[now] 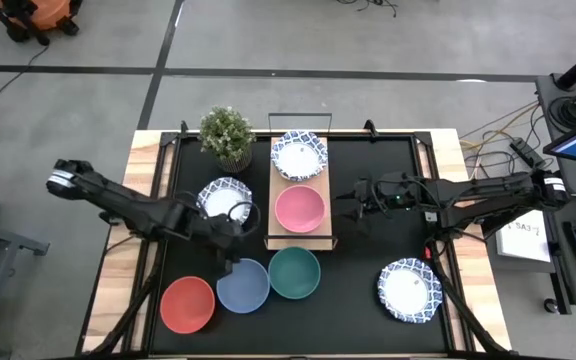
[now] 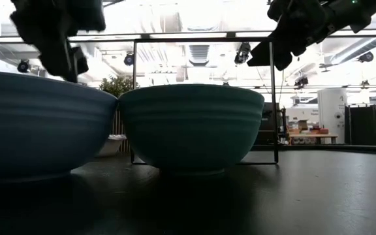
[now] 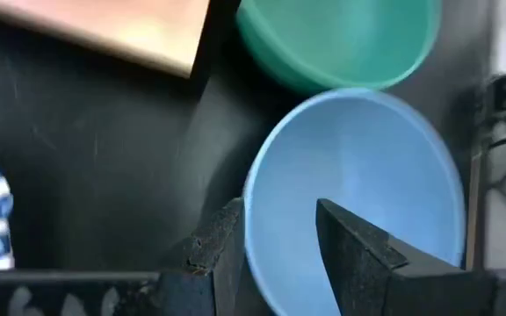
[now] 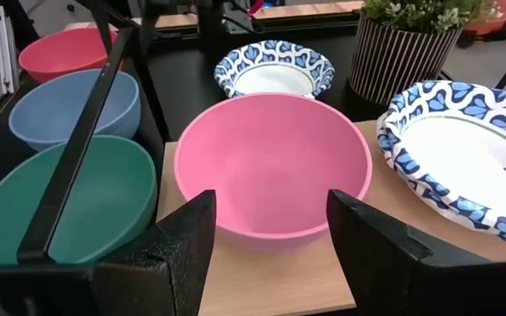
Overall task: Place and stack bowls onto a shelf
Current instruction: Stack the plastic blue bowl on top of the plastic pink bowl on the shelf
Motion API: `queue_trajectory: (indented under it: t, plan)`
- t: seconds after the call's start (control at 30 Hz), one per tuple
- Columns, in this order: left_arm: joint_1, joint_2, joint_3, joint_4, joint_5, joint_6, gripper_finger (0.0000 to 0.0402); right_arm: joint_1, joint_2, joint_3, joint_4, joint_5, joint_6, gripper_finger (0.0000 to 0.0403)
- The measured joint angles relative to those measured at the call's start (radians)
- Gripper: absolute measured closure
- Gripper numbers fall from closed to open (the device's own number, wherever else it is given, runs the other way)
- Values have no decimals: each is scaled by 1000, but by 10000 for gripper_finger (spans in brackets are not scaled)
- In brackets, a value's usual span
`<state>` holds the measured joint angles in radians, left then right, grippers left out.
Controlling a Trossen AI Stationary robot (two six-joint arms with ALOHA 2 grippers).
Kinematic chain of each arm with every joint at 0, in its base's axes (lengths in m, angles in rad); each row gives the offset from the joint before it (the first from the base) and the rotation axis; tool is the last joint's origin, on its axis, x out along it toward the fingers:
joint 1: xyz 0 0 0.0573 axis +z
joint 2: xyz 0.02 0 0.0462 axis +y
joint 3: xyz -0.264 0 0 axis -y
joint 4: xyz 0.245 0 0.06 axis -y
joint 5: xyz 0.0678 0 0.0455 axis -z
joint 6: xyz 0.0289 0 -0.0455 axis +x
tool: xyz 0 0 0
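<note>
The wooden shelf [image 1: 298,238] carries a blue-patterned bowl [image 1: 299,156] at its far end and the pink bowl [image 1: 299,209] at its near end. The blue bowl [image 1: 243,285], green bowl [image 1: 294,272] and red bowl [image 1: 187,304] sit on the black mat near the front. My left gripper [image 3: 275,254] is open over the blue bowl [image 3: 358,175], one finger outside its rim and one inside; I see no touch. My right gripper [image 4: 271,250] is open, raised just right of the pink bowl [image 4: 271,167], which rests on the shelf board.
Two more patterned bowls stand on the mat, one left of the shelf [image 1: 225,200] and one at the near right [image 1: 409,290]. A potted plant [image 1: 227,135] stands at the far left of the shelf. The shelf's black wire frame [image 2: 269,98] rises above the board.
</note>
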<state>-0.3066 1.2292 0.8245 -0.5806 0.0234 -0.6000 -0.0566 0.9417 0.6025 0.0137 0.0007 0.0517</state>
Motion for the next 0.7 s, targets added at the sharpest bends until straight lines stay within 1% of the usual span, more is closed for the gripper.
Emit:
queue_trajectory:
  t: [0.1,0.3,0.53,0.63,0.7]
  plan:
    - [-4,38,14,-15,27,-9,277,0,2,-1,0,0,-1,195]
    - [-5,125,14,-74,47,-12,277,0,15,-16,-1,0,-8,195]
    - [-5,186,14,-45,66,4,277,0,16,-18,-8,0,1,195]
    - [-5,193,14,-44,75,3,289,0,16,-18,-8,0,0,195]
    - [-5,190,14,-45,75,3,309,0,16,-18,-8,0,0,195]
